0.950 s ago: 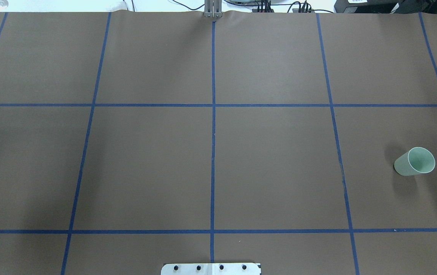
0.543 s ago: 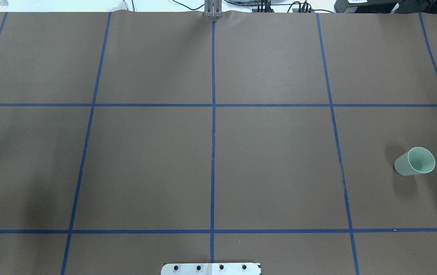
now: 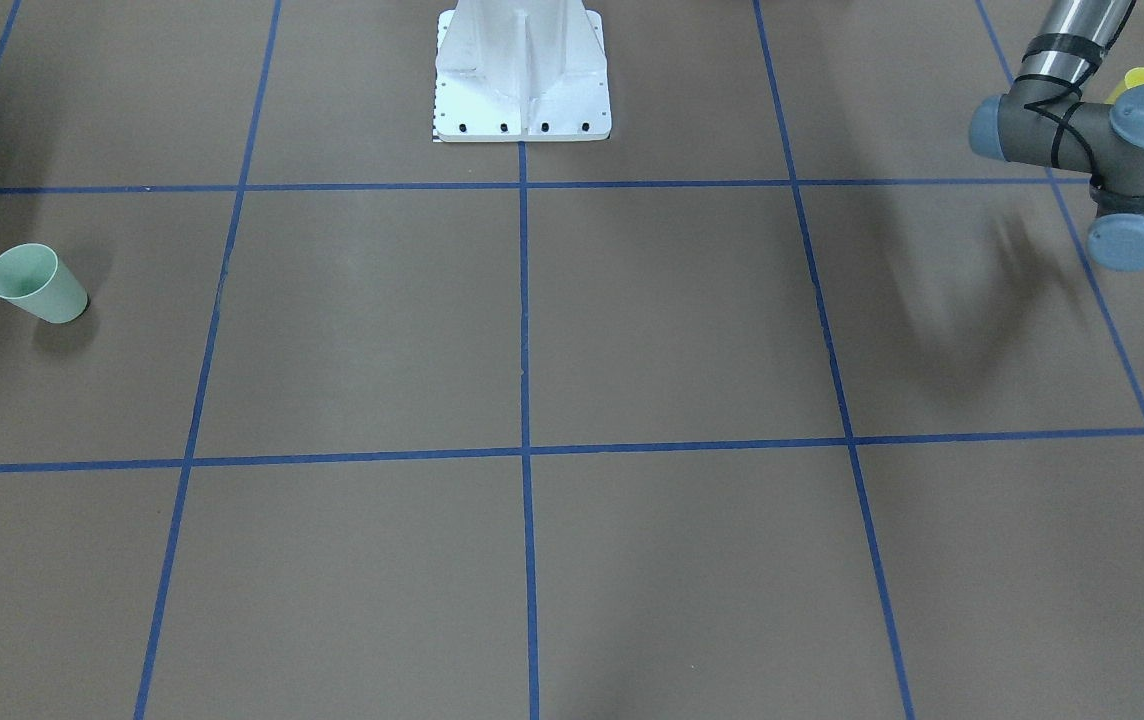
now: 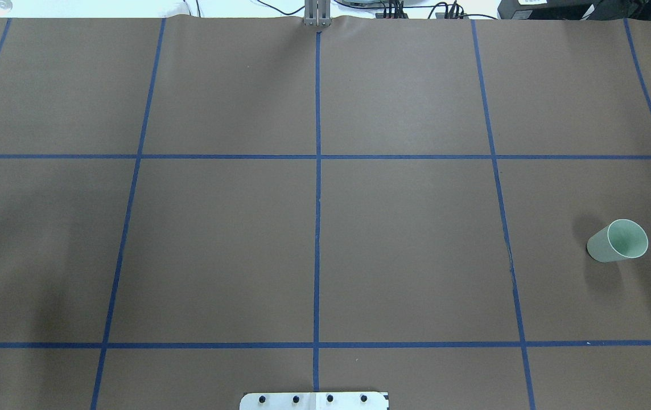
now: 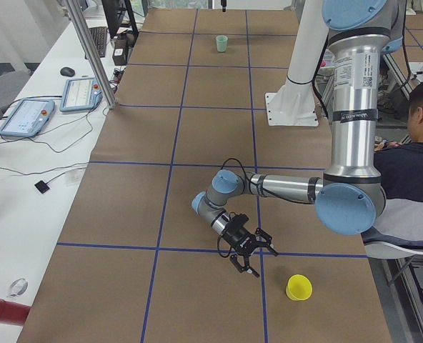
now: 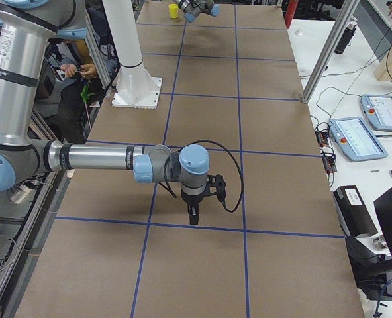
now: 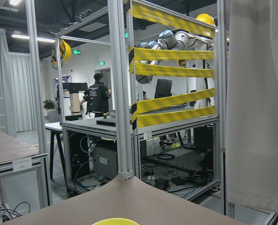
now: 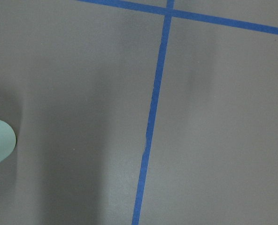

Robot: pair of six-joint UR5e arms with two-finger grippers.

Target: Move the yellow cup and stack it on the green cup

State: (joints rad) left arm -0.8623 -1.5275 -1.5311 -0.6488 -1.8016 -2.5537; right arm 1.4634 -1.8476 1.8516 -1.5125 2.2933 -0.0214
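The yellow cup [image 5: 299,287] stands upright near the table's end on my left side. It also shows in the front view [image 3: 1137,78], half hidden by my left arm [image 3: 1102,125], and its rim shows in the left wrist view [image 7: 115,221]. My left gripper [image 5: 251,259] hangs low beside the cup, a short way from it; it is open. The green cup [image 4: 618,241] stands upright at the right side, alone; it also shows in the front view [image 3: 35,284]. My right gripper [image 6: 193,217] points down over the table; it is open.
The white robot base [image 3: 522,70] is at the near middle edge. Blue tape lines [image 4: 317,188] grid the brown table cover. A seated person [image 5: 411,143] is behind the robot. Teach pendants [image 5: 26,114] and a metal post [image 5: 90,50] stand off the table's far edge.
The green cup has not moved. The faint shadow on the table's left side has shifted slightly.
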